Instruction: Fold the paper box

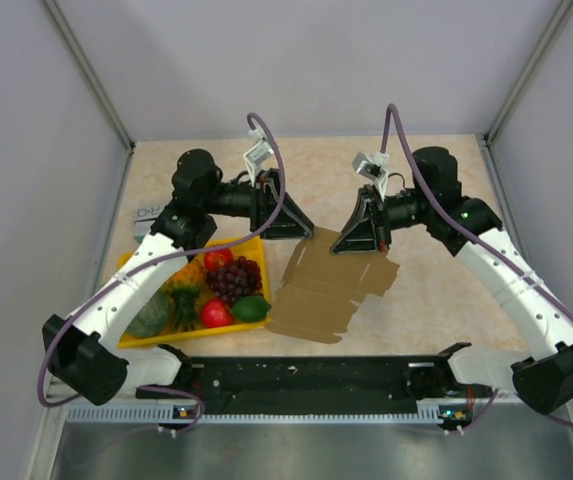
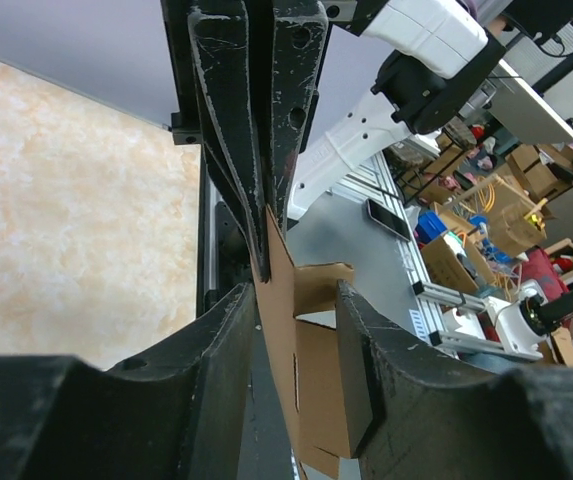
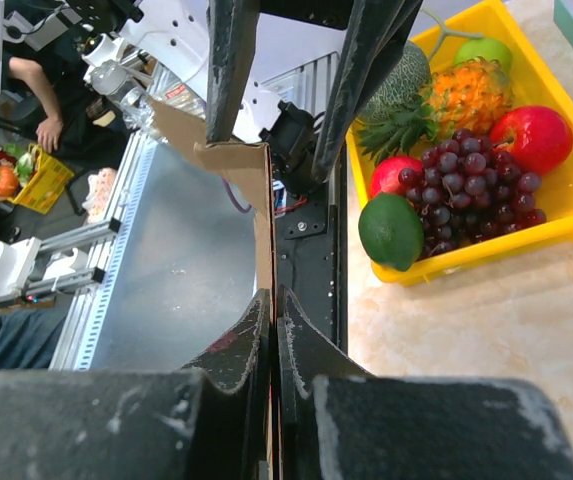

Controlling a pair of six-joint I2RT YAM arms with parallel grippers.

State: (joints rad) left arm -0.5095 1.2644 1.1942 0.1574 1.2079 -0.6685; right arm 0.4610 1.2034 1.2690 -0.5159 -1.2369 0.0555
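Barely begun: paper box (image 1: 334, 290) mostly flat, right tool (image 1: 344, 243) clamps its 12 o'clock edge, left tool (image 1: 304, 230) apart astride it.

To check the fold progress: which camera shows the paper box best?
The top external view: it shows nearly the whole paper box, flaps and creases. Each wrist view shows only a narrow part of it, seen edge-on.

Overhead view from behind; both wrist views close on paper box (image 1: 331, 290) (image 2: 311, 370) (image 3: 241, 160)
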